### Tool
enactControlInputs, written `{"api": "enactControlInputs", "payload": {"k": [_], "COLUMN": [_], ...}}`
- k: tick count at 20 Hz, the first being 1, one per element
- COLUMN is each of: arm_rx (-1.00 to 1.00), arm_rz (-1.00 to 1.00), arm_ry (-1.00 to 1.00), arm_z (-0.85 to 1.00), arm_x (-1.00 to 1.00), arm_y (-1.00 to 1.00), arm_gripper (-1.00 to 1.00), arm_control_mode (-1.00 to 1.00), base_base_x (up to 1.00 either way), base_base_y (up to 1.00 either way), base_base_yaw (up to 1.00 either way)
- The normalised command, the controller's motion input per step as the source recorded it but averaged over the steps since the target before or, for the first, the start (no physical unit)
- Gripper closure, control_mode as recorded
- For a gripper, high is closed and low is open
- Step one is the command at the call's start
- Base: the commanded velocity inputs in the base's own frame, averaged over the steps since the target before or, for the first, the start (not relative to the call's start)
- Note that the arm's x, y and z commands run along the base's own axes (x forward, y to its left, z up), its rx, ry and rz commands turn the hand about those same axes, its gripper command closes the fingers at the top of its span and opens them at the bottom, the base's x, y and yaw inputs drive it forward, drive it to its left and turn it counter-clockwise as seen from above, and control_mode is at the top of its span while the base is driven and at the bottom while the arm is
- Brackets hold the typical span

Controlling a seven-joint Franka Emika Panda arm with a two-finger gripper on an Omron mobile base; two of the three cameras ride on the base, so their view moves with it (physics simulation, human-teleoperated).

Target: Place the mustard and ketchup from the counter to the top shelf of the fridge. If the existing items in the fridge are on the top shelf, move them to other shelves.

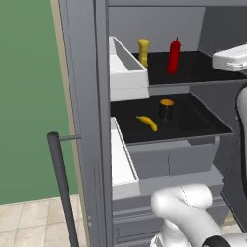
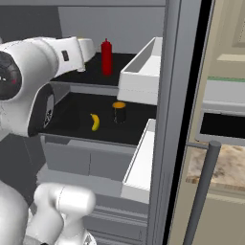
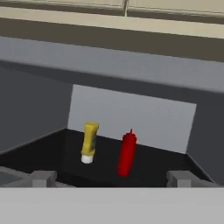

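The fridge is a tall, smooth grey cabinet with its door swung open, a long round dark bar handle on the door's edge and boxy white door bins with thin straight walls. Inside, the top shelf is a flat, matte black slab. On it the mustard, a small yellow squeeze bottle with a narrower neck, stands upright toward the back left corner of the shelf. The ketchup, a slim red squeeze bottle tapering to a pointed nozzle, stands upright just beside it, nearer the middle of the shelf, the two apart and not touching.

One level down, the lower shelf is another flat black slab. A short dark cylinder with an orange top stands near its middle, and a small curved yellow banana lies flat beside it, nearer the front left of that shelf.

In the hand view the gripper faces the top shelf from its front edge; its two blocky grey fingertips stand spread as wide as they go, one at each side of the view, with nothing between them. Both bottles sit beyond the tips, the mustard left of the ketchup, against the plain grey back wall
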Motion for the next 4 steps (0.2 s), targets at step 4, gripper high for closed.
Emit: {"api": "enactControlInputs", "payload": {"k": [4], "arm_rx": [-0.14], "arm_rz": [0.00], "arm_ry": [-0.03], "arm_z": [-0.64], "arm_x": [-1.00], "arm_y": [0.18], "arm_gripper": [-1.00], "arm_control_mode": [-1.00], "base_base_x": [0.00], "base_base_y": [0.00], "base_base_yaw": [0.00]}}
